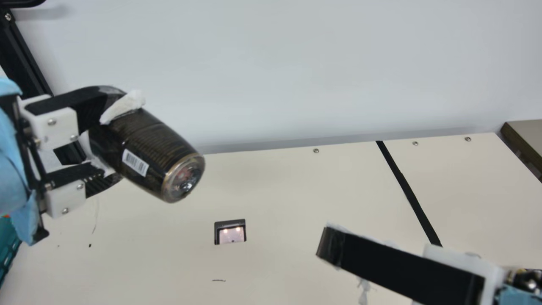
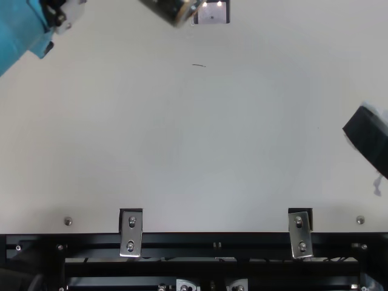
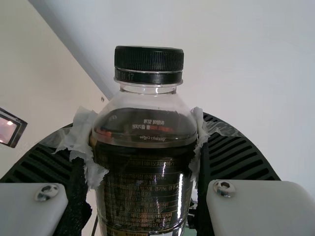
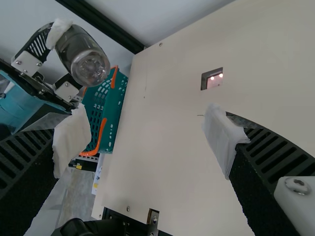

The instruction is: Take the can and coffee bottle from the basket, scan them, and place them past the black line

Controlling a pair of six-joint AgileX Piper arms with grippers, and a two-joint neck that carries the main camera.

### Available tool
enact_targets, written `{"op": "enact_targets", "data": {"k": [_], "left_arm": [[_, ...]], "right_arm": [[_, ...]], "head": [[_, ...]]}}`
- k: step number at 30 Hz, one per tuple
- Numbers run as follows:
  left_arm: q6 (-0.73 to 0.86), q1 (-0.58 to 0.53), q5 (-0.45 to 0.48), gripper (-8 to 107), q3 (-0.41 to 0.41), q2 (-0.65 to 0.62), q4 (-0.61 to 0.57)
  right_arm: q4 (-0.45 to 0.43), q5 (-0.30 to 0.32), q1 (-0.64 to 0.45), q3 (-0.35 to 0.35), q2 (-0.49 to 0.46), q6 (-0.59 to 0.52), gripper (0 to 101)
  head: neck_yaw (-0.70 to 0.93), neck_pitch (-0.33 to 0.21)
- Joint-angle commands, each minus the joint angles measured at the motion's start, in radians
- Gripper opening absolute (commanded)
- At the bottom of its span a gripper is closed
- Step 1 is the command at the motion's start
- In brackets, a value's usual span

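Aloft, the left gripper (image 1: 115,142) held the coffee bottle (image 1: 159,146) tilted, clear at its base, while the right gripper (image 1: 332,248) gaped wide.

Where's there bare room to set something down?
The cream tabletop looks bare between the small black-framed scanner and long black line, on the far side, and beyond that line. It's crowded at left, where left jaws hold the dark plastic coffee bottle overhead, and nearer right, around the right jaws.

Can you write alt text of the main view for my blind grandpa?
The robot's left hand holds a dark bottle, tilted, barcode showing, above a cream table. A lit scanner and a black line show on it; the right hand is lower right.
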Motion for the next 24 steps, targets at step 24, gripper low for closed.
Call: {"op": "enact_targets", "data": {"k": [24], "left_arm": [[0.199,0.281,0.235,10,0.236,-0.007,-0.346]], "right_arm": [[0.030,0.004,0.013,0.003,0.013,0.013,101]], "head": [[-0.014,-0.031]]}}
